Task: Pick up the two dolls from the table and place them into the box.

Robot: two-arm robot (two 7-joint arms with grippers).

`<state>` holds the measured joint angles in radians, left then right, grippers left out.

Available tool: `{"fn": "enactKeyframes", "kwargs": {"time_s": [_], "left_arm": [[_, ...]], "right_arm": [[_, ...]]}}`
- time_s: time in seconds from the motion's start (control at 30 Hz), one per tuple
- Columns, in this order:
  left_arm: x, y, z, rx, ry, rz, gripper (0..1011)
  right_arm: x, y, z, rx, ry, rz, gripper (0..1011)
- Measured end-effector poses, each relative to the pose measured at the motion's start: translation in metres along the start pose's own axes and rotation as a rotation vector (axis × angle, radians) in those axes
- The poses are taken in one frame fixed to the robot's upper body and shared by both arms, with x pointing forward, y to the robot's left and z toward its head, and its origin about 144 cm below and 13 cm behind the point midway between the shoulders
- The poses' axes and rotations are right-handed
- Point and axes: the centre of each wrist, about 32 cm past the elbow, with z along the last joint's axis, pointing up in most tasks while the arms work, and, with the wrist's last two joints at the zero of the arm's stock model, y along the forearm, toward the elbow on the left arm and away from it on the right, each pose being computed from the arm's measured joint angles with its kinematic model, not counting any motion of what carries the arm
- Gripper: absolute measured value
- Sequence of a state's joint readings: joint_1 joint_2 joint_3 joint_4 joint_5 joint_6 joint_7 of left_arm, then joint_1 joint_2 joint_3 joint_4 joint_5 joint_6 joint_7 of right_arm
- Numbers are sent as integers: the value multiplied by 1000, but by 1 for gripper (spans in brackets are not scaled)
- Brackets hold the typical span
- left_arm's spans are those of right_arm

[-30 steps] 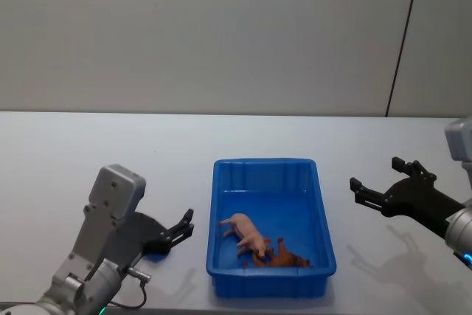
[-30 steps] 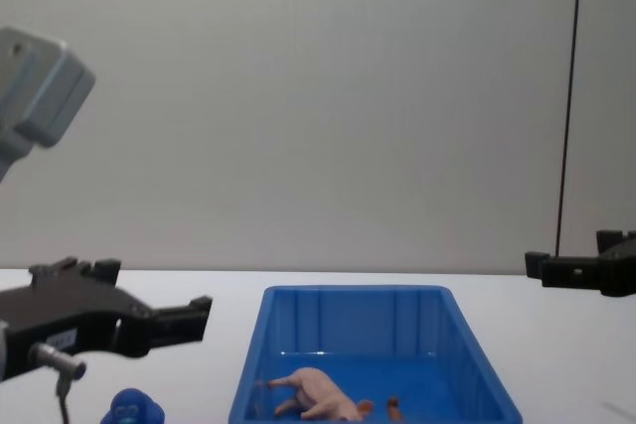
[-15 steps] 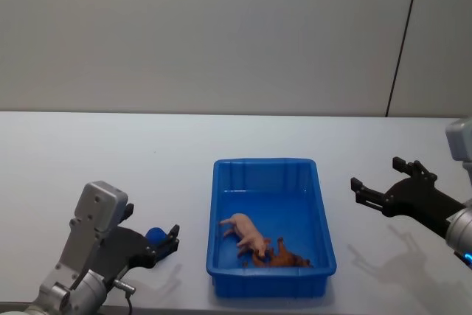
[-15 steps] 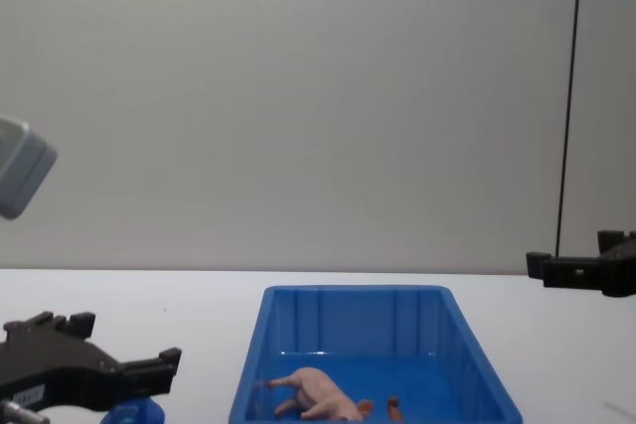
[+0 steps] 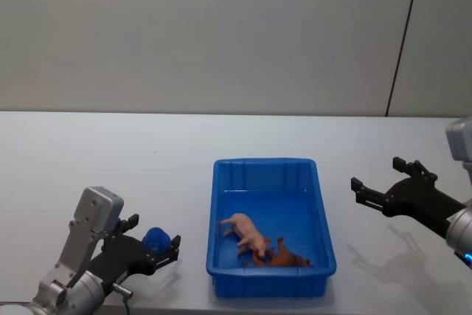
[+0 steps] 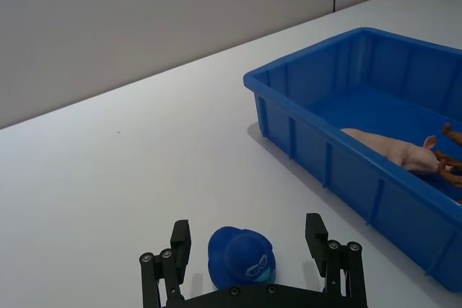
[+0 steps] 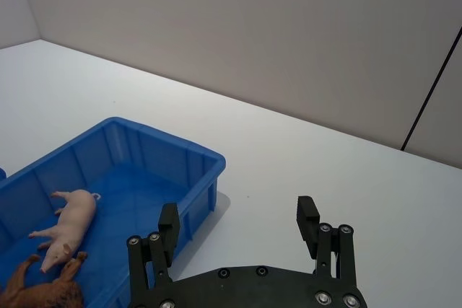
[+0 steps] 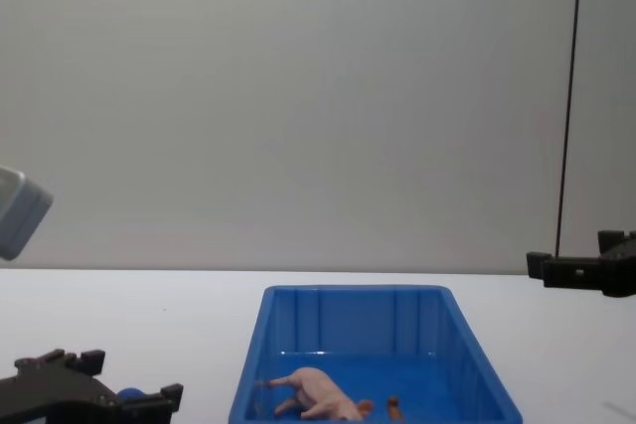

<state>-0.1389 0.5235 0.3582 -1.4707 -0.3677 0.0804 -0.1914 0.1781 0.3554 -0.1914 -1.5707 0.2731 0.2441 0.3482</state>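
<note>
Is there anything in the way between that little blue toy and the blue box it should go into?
Nothing visible on the table. The blue toy sits between the open fingers of the left gripper, with bare table up to the box. Only the box's own near wall must be cleared.

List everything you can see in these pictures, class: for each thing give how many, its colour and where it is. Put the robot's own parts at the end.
table: one, white, spanning the whole scene under everything else.
box: one, bright blue, on the table near its front edge, between the two arms.
pink animal doll: one, pale pink, lying on its side inside the box.
lion doll: one, brown, inside the box at the near end, against the pink animal.
blue doll: one, bright blue, on the table left of the box, between the left gripper's fingers.
left gripper: one, black, low over the table, open around the blue doll.
right gripper: one, black, open, above the table right of the box.
</note>
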Motion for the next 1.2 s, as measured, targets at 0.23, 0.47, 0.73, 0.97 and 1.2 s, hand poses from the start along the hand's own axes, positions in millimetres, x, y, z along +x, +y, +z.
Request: {"fn": "enactKeyframes", "kwargs": {"time_s": [0.23, 0.47, 0.73, 0.97, 1.2], "left_arm": [[8, -7, -6, 21, 18, -36, 1002], [16, -11, -12, 43, 31, -51, 1002], [21, -14, -16, 62, 43, -60, 861], [24, -16, -19, 74, 48, -70, 642], [27, -18, -18, 76, 44, -76, 543]], "right_arm": [[0, 0, 0, 0, 0, 0, 1001], [0, 0, 0, 0, 0, 0, 1001], [0, 0, 0, 0, 0, 0, 1001], [0, 0, 0, 0, 0, 0, 1001], [0, 0, 0, 0, 0, 0, 1001]]}}
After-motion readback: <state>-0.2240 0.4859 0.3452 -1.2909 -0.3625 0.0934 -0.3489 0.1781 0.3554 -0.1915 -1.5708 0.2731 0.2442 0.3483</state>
